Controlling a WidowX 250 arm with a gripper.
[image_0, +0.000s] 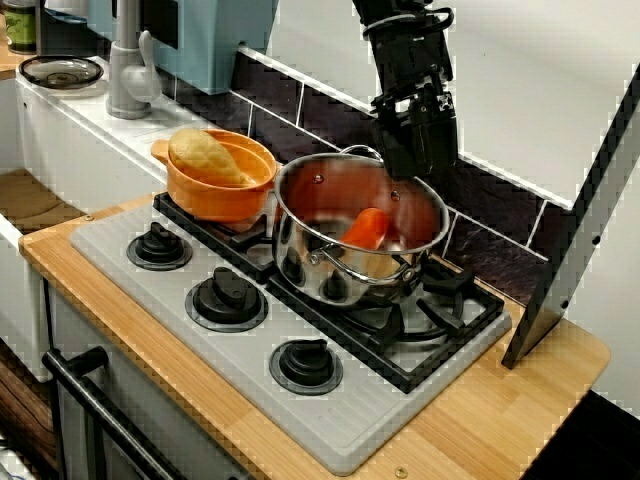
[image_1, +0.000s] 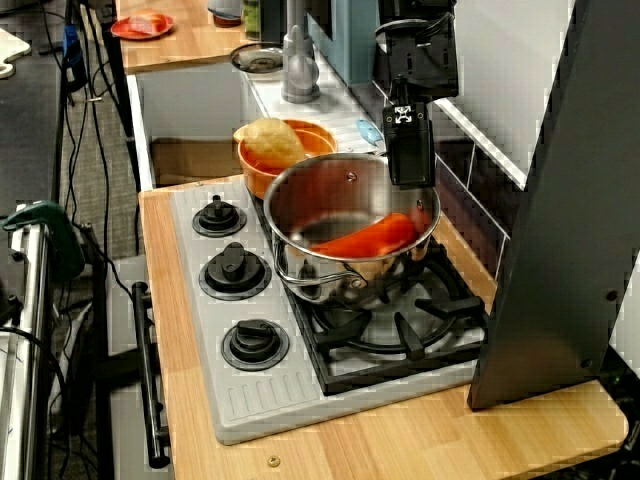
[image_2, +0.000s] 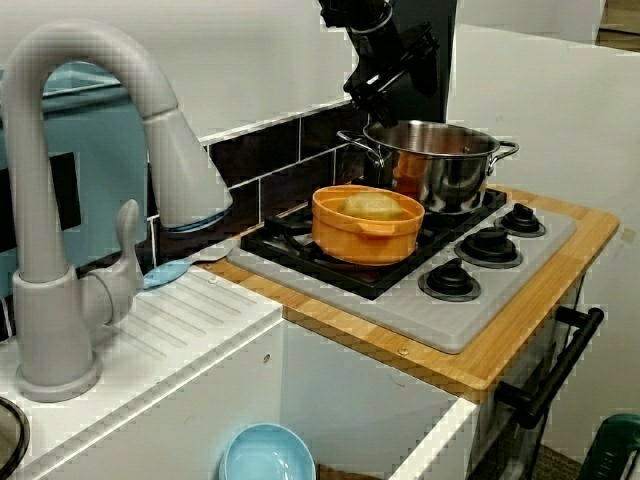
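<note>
Orange carrot-shaped toy (image_0: 365, 228) lies tilted inside a shiny round steel pot (image_0: 300, 255). The pot sits on the black burner grate (image_0: 455, 310) of a grey stovetop. The black robot gripper (image_0: 405, 168) hangs just above the pot's rear rim, on the tiled-wall side, with nothing seen in its hold. Its fingers read as one dark mass in every view, so their spread cannot be told. A small orange two-handled pot (image_0: 220, 200) stands just beside, holding a pale yellow bread-like lump (image_0: 205, 157). A grey tap (image_0: 128, 60) stands beyond.
</note>
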